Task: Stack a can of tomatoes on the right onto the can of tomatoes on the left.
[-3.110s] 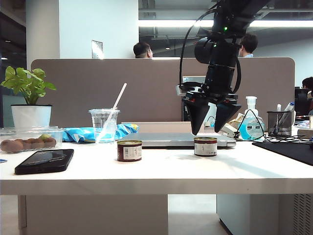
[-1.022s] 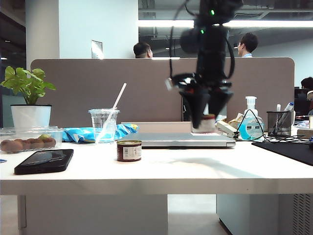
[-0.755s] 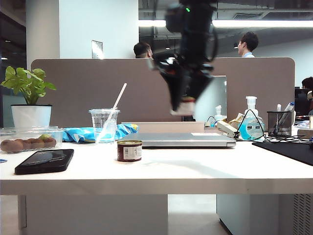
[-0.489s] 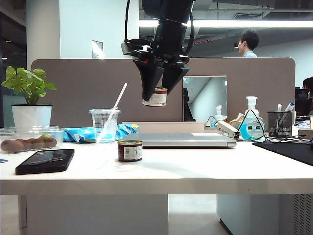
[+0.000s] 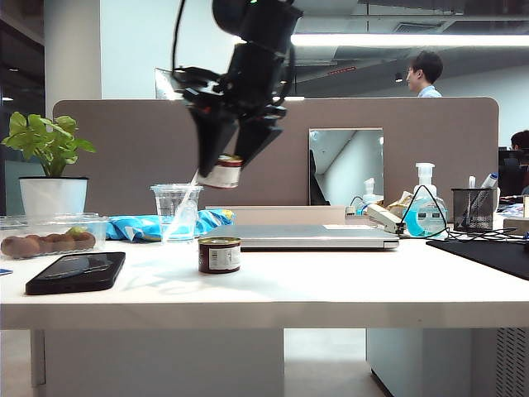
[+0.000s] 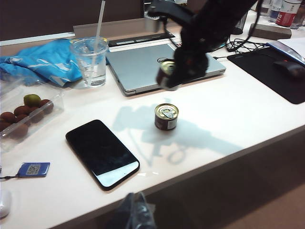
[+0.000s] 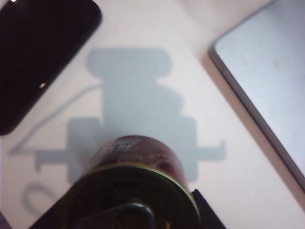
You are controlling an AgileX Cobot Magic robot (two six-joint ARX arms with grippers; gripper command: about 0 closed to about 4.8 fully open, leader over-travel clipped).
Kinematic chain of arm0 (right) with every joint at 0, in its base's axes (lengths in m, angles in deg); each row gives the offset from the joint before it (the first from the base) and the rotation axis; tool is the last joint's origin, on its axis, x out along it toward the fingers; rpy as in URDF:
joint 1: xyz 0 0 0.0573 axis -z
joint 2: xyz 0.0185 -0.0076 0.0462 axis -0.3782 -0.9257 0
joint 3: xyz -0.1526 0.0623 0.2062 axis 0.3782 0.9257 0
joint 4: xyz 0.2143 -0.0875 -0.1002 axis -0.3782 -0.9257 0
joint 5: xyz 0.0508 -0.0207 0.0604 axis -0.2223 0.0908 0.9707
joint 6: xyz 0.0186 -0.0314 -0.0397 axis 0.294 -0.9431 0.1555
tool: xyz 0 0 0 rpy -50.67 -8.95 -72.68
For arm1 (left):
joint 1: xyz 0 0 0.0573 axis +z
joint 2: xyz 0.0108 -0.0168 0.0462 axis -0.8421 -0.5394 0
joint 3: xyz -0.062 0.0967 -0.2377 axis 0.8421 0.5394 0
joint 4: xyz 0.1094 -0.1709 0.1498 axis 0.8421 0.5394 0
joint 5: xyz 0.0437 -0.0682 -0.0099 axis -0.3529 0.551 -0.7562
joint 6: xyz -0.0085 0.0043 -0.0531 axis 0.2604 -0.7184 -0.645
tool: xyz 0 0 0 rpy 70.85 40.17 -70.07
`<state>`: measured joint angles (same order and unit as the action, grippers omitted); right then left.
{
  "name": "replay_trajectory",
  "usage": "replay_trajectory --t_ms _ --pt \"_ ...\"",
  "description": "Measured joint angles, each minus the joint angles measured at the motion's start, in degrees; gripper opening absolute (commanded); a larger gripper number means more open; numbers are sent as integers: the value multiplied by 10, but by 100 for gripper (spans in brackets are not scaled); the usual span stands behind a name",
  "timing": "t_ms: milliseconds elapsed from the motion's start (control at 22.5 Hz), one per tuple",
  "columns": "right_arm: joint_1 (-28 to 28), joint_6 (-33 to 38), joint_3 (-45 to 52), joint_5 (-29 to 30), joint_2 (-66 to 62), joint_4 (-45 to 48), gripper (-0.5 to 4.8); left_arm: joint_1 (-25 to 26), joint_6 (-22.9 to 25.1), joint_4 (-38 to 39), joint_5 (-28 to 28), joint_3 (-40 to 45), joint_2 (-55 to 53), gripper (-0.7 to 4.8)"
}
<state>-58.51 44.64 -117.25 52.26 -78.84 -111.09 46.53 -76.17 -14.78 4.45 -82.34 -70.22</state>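
Note:
A dark red can of tomatoes [image 5: 219,255] with a white label stands on the white table [image 5: 347,289], in front of the laptop; in the left wrist view this can [image 6: 166,117] shows its ring-pull lid. My right gripper [image 5: 223,162] hangs tilted in the air just above it, shut on a second can of tomatoes [image 5: 221,175] with a clear gap between the two. The right wrist view shows the held can [image 7: 136,176] filling the space between the jaws of the right gripper [image 7: 133,212]. My left gripper [image 6: 136,213] is held well above table height, fingers together, holding nothing.
A black phone [image 5: 74,271] lies at the left front. A plastic cup with a straw [image 5: 175,211], a blue plastic bag, a fruit box [image 5: 45,240] and a potted plant [image 5: 51,165] stand behind. A closed laptop [image 5: 306,237] lies to the right.
My right gripper has carried its can up off the table at the right and leftward across the laptop, ending above the left can. The left can has not moved.

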Motion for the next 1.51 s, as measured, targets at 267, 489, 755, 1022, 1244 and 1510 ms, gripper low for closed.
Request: replay_trajectory --t_ms 267,489,755,1022,1244,1510 --pt "-10 0 2 -6 -38 2 242 0 0 2 0 0 0 -2" --pt "-15 1 1 -23 -45 10 242 0 0 4 0 0 0 -2" --pt "-11 1 1 -31 -52 10 242 0 0 8 0 0 0 -2" --pt "-10 1 1 -31 -52 9 241 0 0 8 0 0 0 -2" --pt "-10 1 1 -31 -52 5 241 0 0 9 0 0 0 -2" --pt "-6 1 1 -31 -57 -4 242 0 0 10 0 0 0 -2"
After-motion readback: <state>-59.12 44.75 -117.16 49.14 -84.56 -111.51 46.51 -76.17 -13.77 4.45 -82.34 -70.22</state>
